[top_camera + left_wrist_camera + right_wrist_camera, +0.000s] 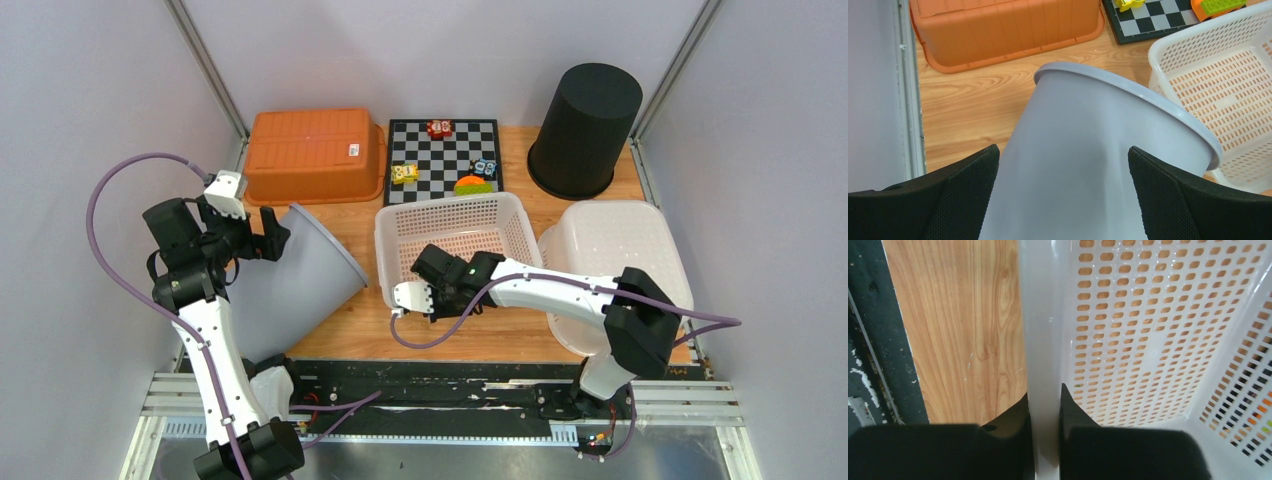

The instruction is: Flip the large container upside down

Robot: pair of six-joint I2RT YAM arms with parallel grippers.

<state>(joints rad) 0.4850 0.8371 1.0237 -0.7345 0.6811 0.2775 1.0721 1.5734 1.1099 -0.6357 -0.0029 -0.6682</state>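
White mesh basket [455,232] sits upright at the centre of the top view, on the table [380,330]. Right fingers [1010,427] pinch its near rim, one inside, one outside. Grey bin [300,280] lies tipped at left, mouth toward the basket. Left fingers [968,185] are spread wide above it. Orange tub [315,150] is upside down, upper left.

On the wooden table [470,342], a perforated white basket [470,225] stands upright at the middle, and the right gripper [428,262] sits at its near rim. Beside the left edge a grey bin [300,280] lies tilted, the left gripper [262,238] against its upper side. Along the far edge are an upturned orange tub [315,155], a chessboard [450,160] carrying small toys [438,128] and an upturned black bucket [585,125]. An inverted white tub [610,240] lies by the right edge.
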